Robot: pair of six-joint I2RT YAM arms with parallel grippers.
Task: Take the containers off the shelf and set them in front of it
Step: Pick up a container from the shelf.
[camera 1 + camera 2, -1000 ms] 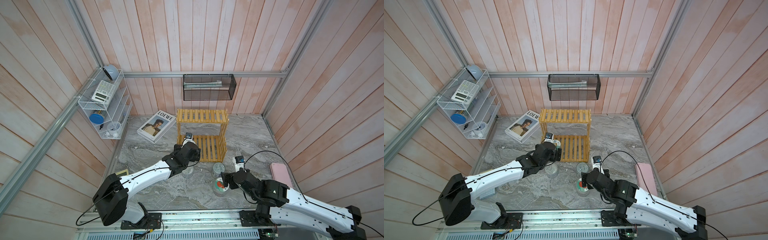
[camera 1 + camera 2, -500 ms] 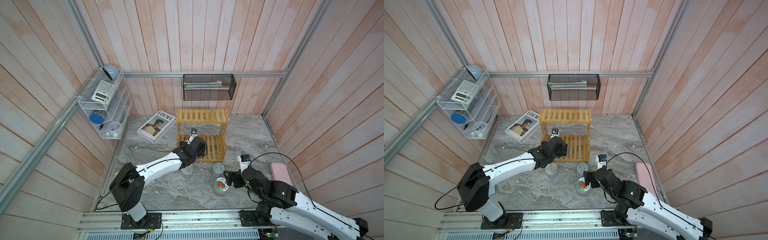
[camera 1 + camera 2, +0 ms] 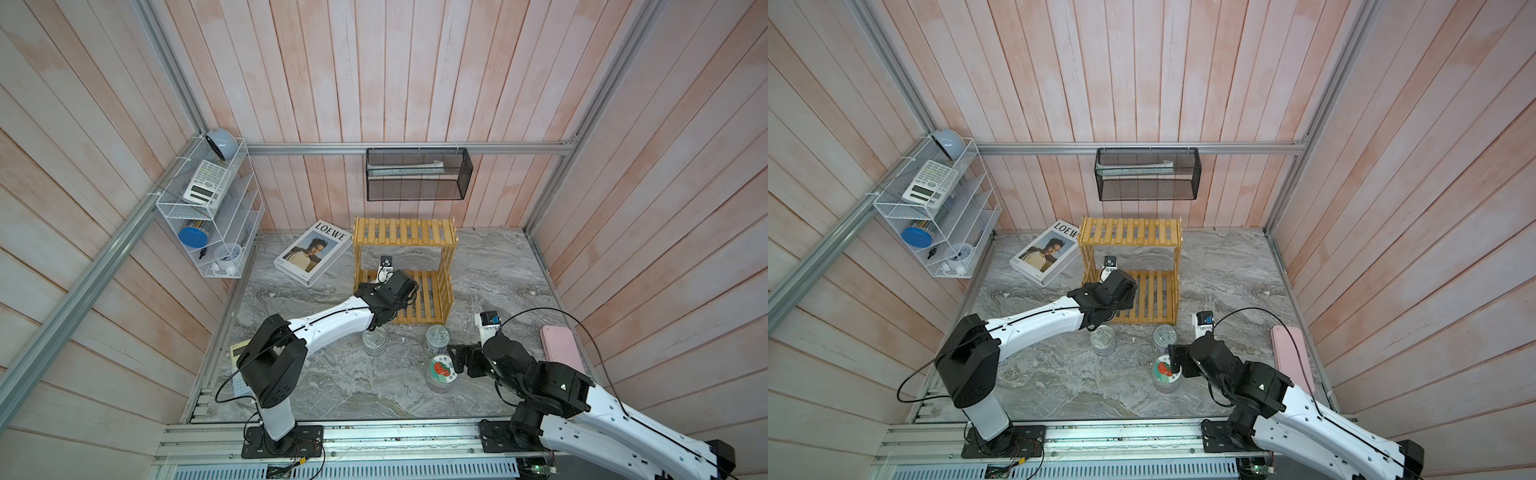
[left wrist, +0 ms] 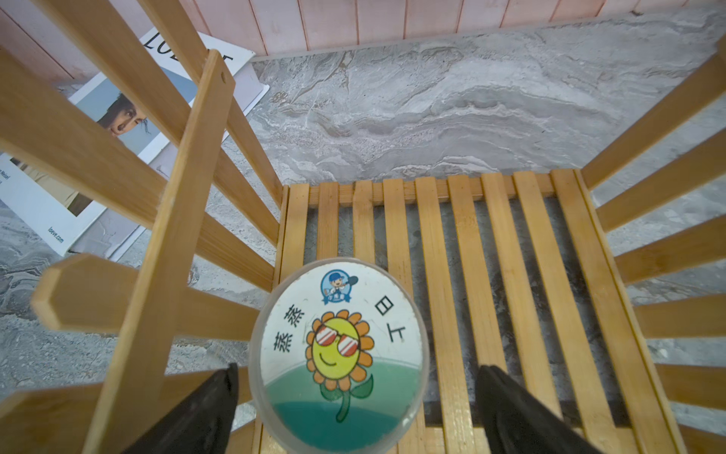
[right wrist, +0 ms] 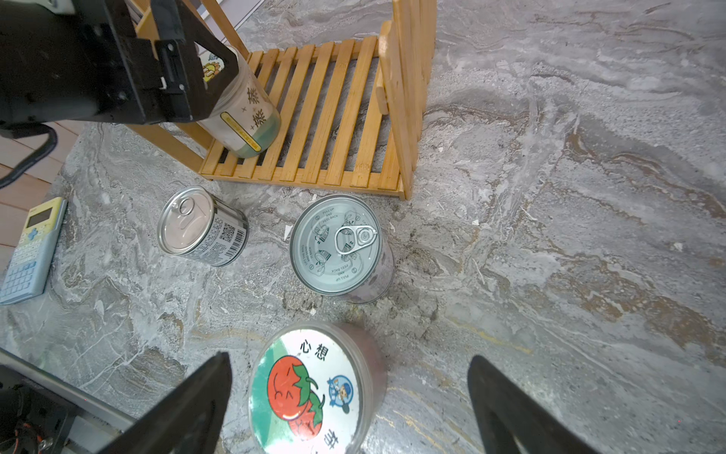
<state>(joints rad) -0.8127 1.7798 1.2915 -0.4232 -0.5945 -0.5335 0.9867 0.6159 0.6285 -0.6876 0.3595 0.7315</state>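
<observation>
the clear jar with the yellow sunflower lid (image 4: 340, 353) stands upright on the lower tier of the tan slatted wooden shelf (image 4: 434, 236), between the left jaws, which gape wide on either side, while the right jaws are spread, gripping nothing.

**Enclosure and fixtures as found**

Walls (image 3: 374, 83) are pale pink planks on three sides, evenly lit. A black mesh basket (image 3: 417, 174) hangs on the back wall from an aluminium rail (image 3: 311, 148). A white wire rack (image 3: 189, 210) is mounted on the side wall, left of the basket. The floor (image 3: 498, 270) below the basket is grey and marble-patterned. A magazine (image 3: 313, 257) lies below-left of the basket, and a flat pink case (image 3: 561, 349) lies well below-right.
</observation>
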